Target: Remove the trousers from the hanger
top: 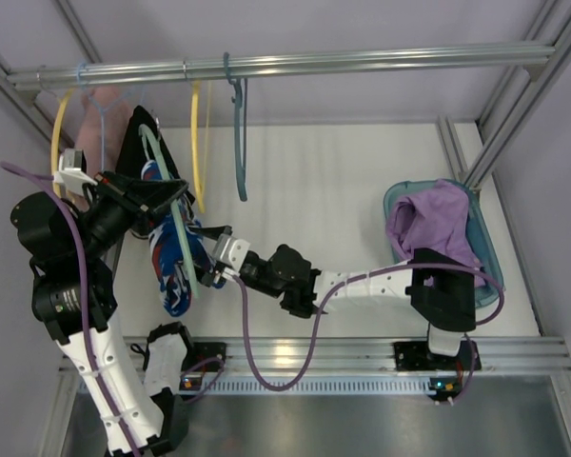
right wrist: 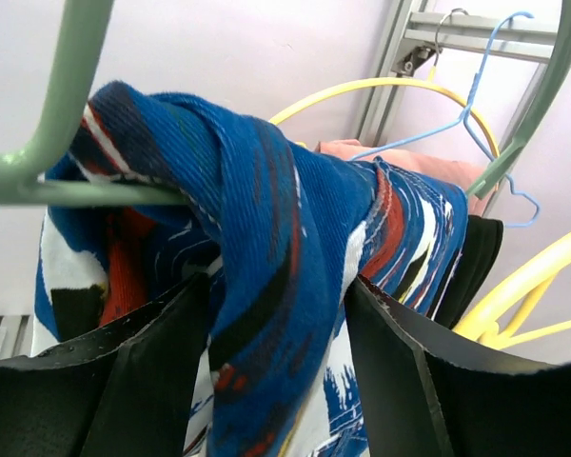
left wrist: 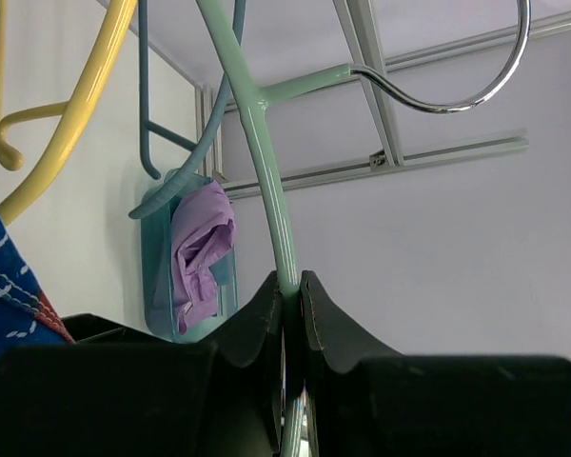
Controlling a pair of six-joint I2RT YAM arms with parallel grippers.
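The trousers (top: 176, 262), blue with white, navy and red patches, hang over the bar of the mint-green hanger (top: 157, 152) at the left. My left gripper (top: 157, 200) is shut on the hanger's shoulder arm, seen clamped in the left wrist view (left wrist: 290, 286); a corner of the trousers (left wrist: 5, 286) shows at the left there. My right gripper (top: 212, 257) reaches in from the right. In the right wrist view (right wrist: 276, 286) its jaws are open on both sides of a bunched fold of the trousers (right wrist: 285, 228), just below the hanger bar (right wrist: 76, 193).
A metal rail (top: 285, 67) crosses the back with yellow hangers (top: 198, 143) and a slate-blue hanger (top: 238, 143). A black garment (top: 133, 143) and a pink one (top: 105, 119) hang behind the trousers. A teal basket (top: 490, 257) at right holds a purple cloth (top: 438, 224).
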